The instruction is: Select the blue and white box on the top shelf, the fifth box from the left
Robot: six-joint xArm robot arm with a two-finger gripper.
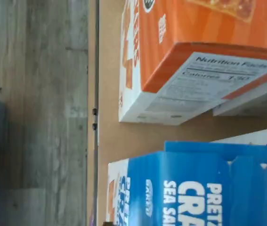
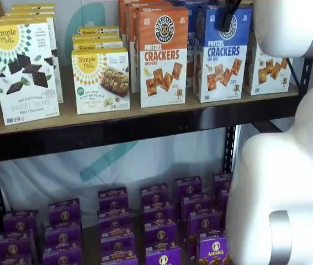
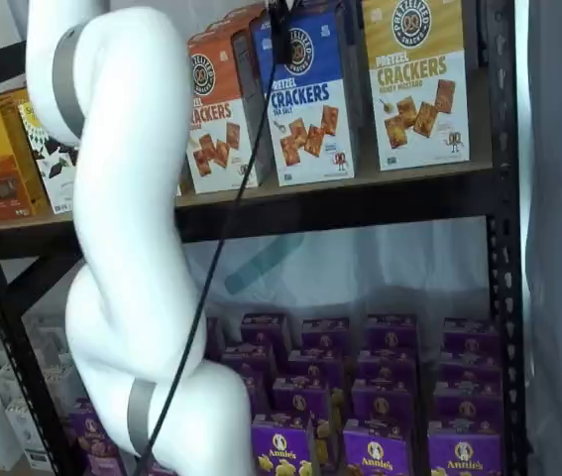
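The blue and white box stands upright on the top shelf, between an orange carton and a yellow one; it shows in both shelf views. In the wrist view its blue upper part is close below the camera, above the tan shelf board. My gripper hangs at the box's top front edge; only dark fingers show, with no plain gap. It also shows in a shelf view as one black finger in front of the box's top.
An orange cheddar carton stands close on the box's left, and a yellow carton on its right. Simple Mills boxes stand further left. Purple boxes fill the lower level. My white arm and its cable hang in front.
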